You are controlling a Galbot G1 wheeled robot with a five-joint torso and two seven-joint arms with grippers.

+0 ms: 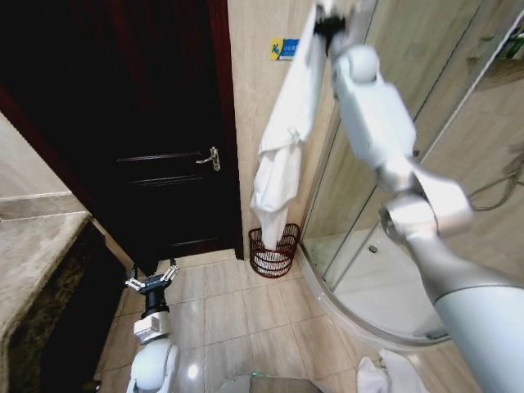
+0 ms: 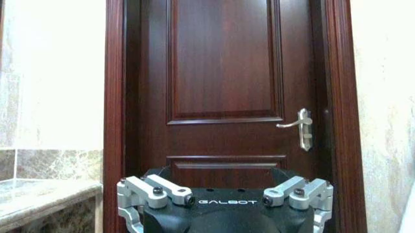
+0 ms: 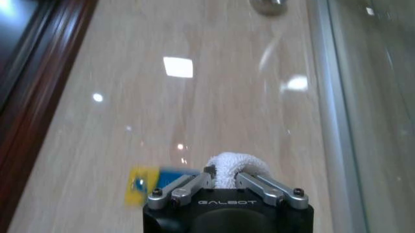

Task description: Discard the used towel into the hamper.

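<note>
Clamped on the top end of a white towel [image 1: 281, 139], the right gripper [image 1: 331, 26] was raised high against the beige tiled wall [image 1: 250, 90], close to the upper edge of the head view. In the right wrist view, a bunched fold of the towel [image 3: 230, 167] was seen pinched between the closed-in fingers [image 3: 263, 183], with a small blue and yellow sign [image 3: 155, 182] on the wall just beside them.

The towel was hung straight down from the gripper, its long axis vertical, wider at the middle and narrowed to a point at the bottom. Its lower tip was pointed down at the hamper [image 1: 274, 250] and was seen at or just above the rim; whether it touched could not be told. The hamper was stood upright on the tiled floor [image 1: 221, 303], mouth open upward, in the corner between the dark wooden door [image 1: 164, 164] and the curved glass shower enclosure [image 1: 385, 270]. The door frame was close on one side of it and the shower's curved base close on the other, while open floor lay in front of it.

The left gripper [image 1: 152, 282] was held at about the height of the counter top, well apart from the hamper, with its fingers spread apart and aimed at the door [image 2: 224, 82], whose handle [image 2: 298, 126] was seen ahead.
</note>
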